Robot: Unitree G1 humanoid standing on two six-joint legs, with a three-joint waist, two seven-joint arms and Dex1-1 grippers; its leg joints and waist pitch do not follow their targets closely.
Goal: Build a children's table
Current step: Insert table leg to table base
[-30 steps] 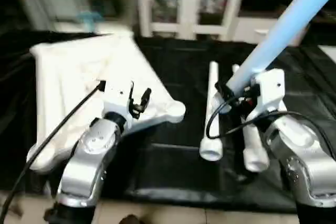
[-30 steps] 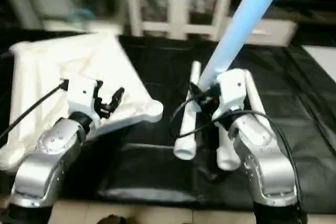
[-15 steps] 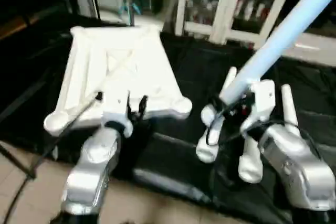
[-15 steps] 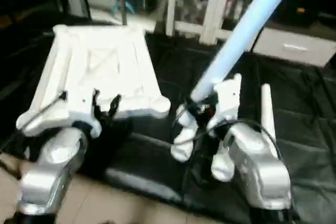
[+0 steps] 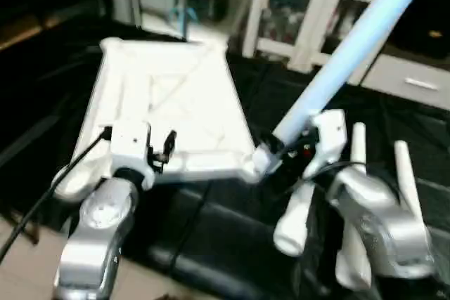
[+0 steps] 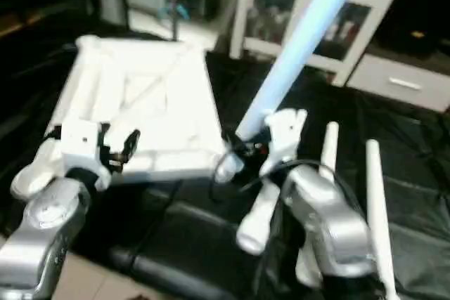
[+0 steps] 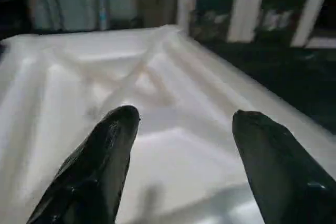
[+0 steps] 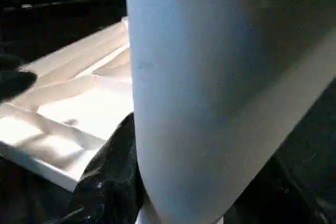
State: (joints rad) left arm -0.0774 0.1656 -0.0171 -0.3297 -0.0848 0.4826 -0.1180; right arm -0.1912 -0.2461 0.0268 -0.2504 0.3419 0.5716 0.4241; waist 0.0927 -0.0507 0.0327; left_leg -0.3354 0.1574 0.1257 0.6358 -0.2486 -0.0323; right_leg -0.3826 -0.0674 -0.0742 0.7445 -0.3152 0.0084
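The right claw (image 5: pixel 281 147) has carried its gripped leg (image 5: pixel 351 47) seemingly over the top's (image 5: pixel 169 96) corner socket (image 5: pixel 259 163); left claw (image 7: pixel 181 129) gapes.

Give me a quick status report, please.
Right gripper shut on leg, at tabletop corner socket. Left gripper open over tabletop. Three spare legs lying alongside.

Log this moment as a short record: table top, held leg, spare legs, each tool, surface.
table top: white table top lying underside up, X ribs showing
held leg: long white leg gripped near its lower end, tilted up and away, lower end by the near-right corner socket
spare legs: three spare legs lying on the black sheet
right tool: right tool shut on the leg
left tool: left tool open over the table top, holding nothing
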